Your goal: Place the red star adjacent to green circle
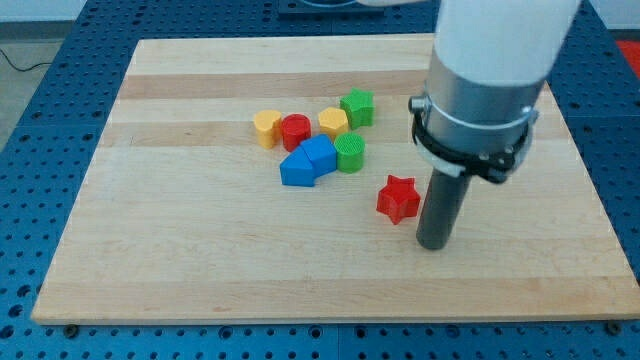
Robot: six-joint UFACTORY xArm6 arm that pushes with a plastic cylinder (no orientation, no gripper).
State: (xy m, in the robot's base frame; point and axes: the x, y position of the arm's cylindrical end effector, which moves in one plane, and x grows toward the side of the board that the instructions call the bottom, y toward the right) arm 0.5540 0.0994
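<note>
The red star (398, 197) lies on the wooden board, right of the middle. The green circle (350, 153) stands up and to the left of it, a short gap away, touching the blue blocks. My tip (432, 244) rests on the board just right of and slightly below the red star, close to it or touching its right side.
A cluster sits at the board's middle: a yellow heart (265, 127), a red circle (294, 131), a yellow block (333, 122), a green star (357, 107), and two blue blocks (308, 162). The board's edge (330, 320) runs along the view's bottom.
</note>
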